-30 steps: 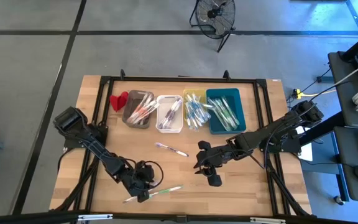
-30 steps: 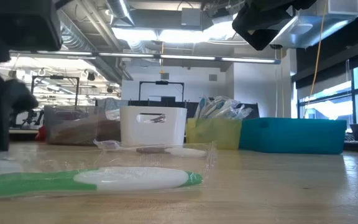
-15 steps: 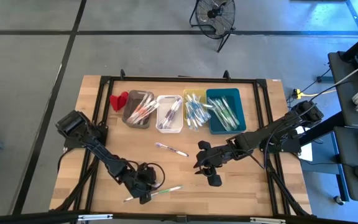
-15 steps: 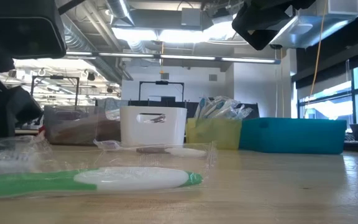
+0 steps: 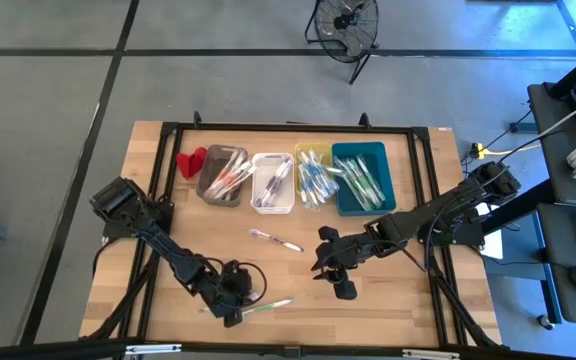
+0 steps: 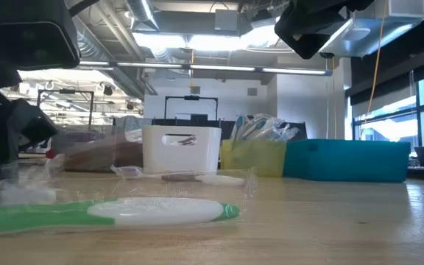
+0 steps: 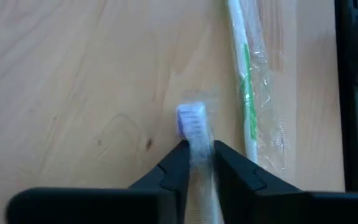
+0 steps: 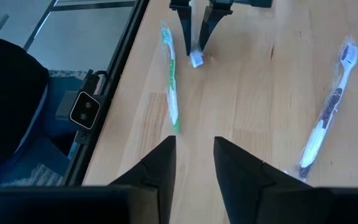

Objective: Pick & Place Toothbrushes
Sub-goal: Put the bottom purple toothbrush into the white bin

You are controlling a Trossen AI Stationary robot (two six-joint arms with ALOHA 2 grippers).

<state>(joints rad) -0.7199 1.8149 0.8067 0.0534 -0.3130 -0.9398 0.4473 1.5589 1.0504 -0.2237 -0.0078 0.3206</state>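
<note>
My left gripper is near the table's near edge, shut on a clear-wrapped toothbrush with a bluish head. A green-and-white wrapped toothbrush lies flat on the wood just to its right; in the low view this green toothbrush fills the foreground. A purple-and-white toothbrush lies flat mid-table. My right gripper is open and hovers right of centre, touching nothing. In the right wrist view its fingers frame bare wood between the green toothbrush and the purple one. My left gripper pinches the wrapped toothbrush between its two fingers, just behind the head. The fingers come from above, pointing down, and the brush runs along them. Its head sticks out past the tips, close to the wood; whether it touches, I cannot tell.
Four bins stand in a row at the far side: grey, white, yellow and teal, all holding toothbrushes. A small red object lies left of the grey bin. A black frame rims the table.
The pale wrapped brush that lay on the wood left of my left gripper still partly shows there in the high view. In the low view its crinkled wrap and head have come into sight under the left gripper. The right arm has kept still.
</note>
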